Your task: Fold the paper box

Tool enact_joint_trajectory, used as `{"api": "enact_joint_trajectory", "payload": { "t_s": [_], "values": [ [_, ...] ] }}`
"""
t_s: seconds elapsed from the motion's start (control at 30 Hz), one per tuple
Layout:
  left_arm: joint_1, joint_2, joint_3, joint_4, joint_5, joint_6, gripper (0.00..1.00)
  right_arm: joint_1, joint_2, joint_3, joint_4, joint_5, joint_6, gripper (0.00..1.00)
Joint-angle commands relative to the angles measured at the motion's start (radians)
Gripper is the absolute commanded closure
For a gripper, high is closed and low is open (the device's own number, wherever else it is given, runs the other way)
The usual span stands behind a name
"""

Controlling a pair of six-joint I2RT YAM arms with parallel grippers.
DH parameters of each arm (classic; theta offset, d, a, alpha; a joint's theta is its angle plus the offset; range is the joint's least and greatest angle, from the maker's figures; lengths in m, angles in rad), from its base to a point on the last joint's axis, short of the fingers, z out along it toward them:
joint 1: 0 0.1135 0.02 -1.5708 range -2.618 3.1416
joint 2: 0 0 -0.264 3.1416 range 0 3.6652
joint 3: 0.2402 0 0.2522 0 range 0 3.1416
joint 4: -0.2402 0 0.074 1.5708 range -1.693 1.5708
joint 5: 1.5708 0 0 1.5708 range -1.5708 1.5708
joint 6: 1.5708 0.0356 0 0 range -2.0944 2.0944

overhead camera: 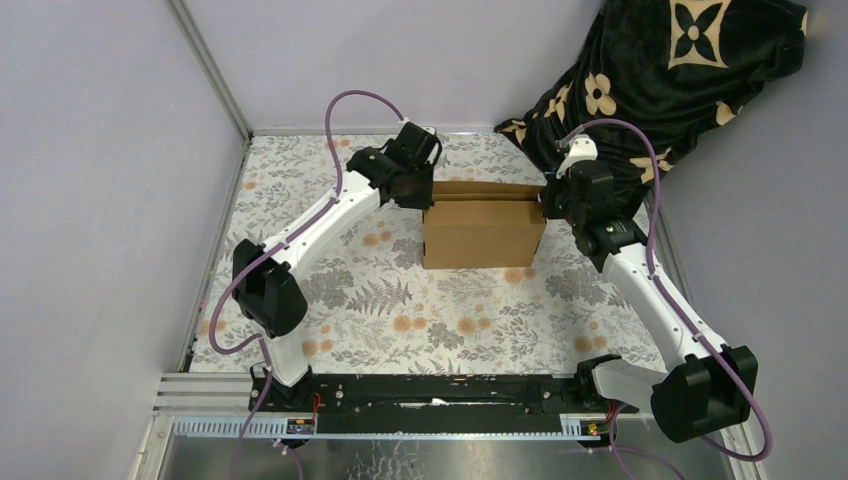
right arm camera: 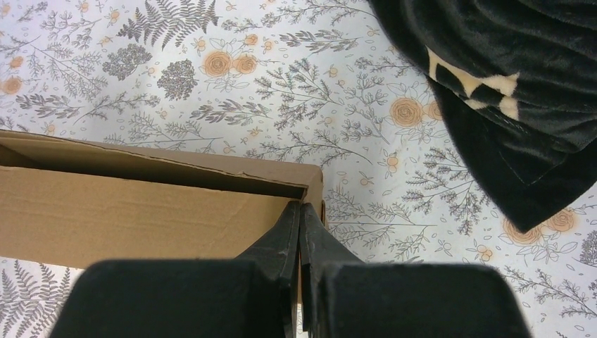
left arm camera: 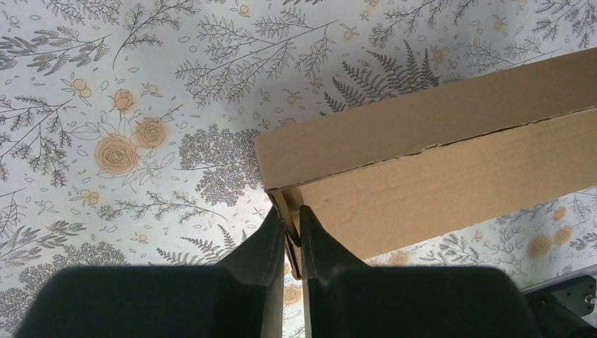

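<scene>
The paper box (overhead camera: pixel 484 232) of plain brown cardboard stands on the floral table cover, its front wall raised and the top open at the back. My left gripper (overhead camera: pixel 418 190) is at its left end. In the left wrist view, that gripper (left arm camera: pixel 291 210) is shut on the folded cardboard edge at the box (left arm camera: pixel 436 162) corner. My right gripper (overhead camera: pixel 552 205) is at the box's right end. In the right wrist view its fingers are pressed together, and the gripper (right arm camera: pixel 300 205) sits at the top right corner of the box (right arm camera: pixel 141 211); I see no cardboard between the tips.
A black cloth with cream flower shapes (overhead camera: pixel 650 80) is heaped at the back right, close behind the right arm, and shows in the right wrist view (right arm camera: pixel 507 105). Grey walls (overhead camera: pixel 100 150) close in the left and the back. A metal rail (overhead camera: pixel 420 395) runs along the near edge.
</scene>
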Motion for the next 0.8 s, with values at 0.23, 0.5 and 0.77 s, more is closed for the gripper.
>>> {"api": "enact_joint_trajectory", "payload": {
  "t_s": [0.23, 0.5, 0.77],
  "values": [
    [-0.079, 0.047, 0.058, 0.13, 0.108, -0.067, 0.85, 0.058, 0.04, 0.0, -0.067, -0.136, 0.047, 1.0],
    [-0.092, -0.022, -0.067, 0.204, 0.087, -0.059, 0.85, 0.06, 0.027, -0.018, -0.055, -0.138, 0.046, 1.0],
    [-0.102, -0.127, -0.269, 0.321, 0.045, -0.043, 0.89, 0.059, -0.016, -0.075, -0.027, -0.131, 0.048, 1.0]
  ]
}}
